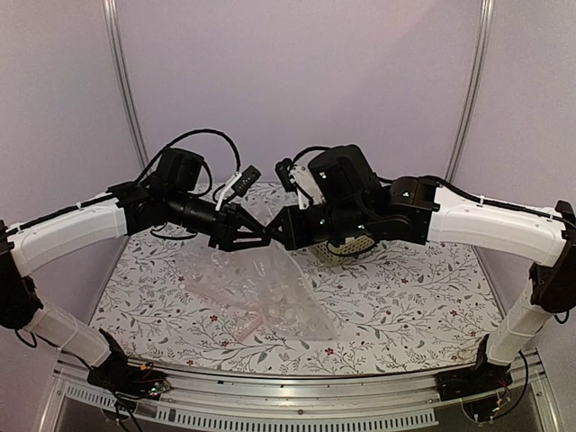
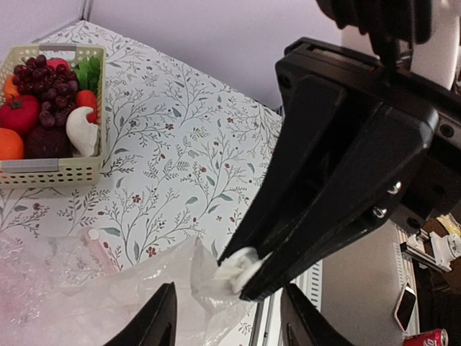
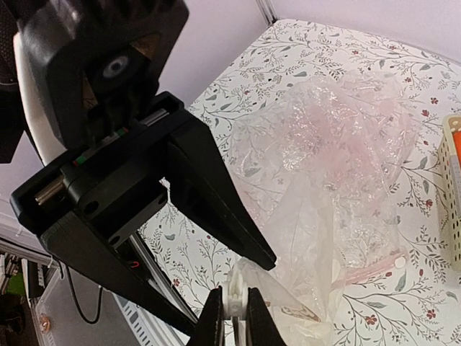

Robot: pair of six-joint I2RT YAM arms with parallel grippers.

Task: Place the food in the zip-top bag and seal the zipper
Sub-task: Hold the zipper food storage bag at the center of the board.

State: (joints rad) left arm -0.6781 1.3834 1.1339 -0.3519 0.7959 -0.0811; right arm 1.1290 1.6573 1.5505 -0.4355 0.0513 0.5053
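- Two robot arms reach in over a table (image 1: 423, 297) covered in a leaf-and-flower print; their black grippers meet tip to tip above its middle.
- The right gripper (image 3: 234, 294) is pinched closed on a bunched white corner of the zip-top bag (image 1: 270, 288), holding that corner up off the table.
- The left gripper (image 2: 229, 287) stands partly open, its fingers on either side of the same corner, gripping nothing.
- The rest of the clear, dotted bag slopes down from the raised corner and lies crumpled on the middle of the table, towards the near edge.
- The zipper (image 3: 367, 272), a pale pink strip, runs along the bag's edge low on the table; I cannot tell whether it is sealed.
- A cream basket (image 2: 50, 171) sits towards the far edge, partly under the right arm.
- In the basket lie the dark purple grapes (image 2: 47, 86) and, just beside them, the round red fruit (image 2: 20, 115). Both are well apart from the bag.
- Orange fruits (image 2: 9, 144) and other toy foods share the basket.
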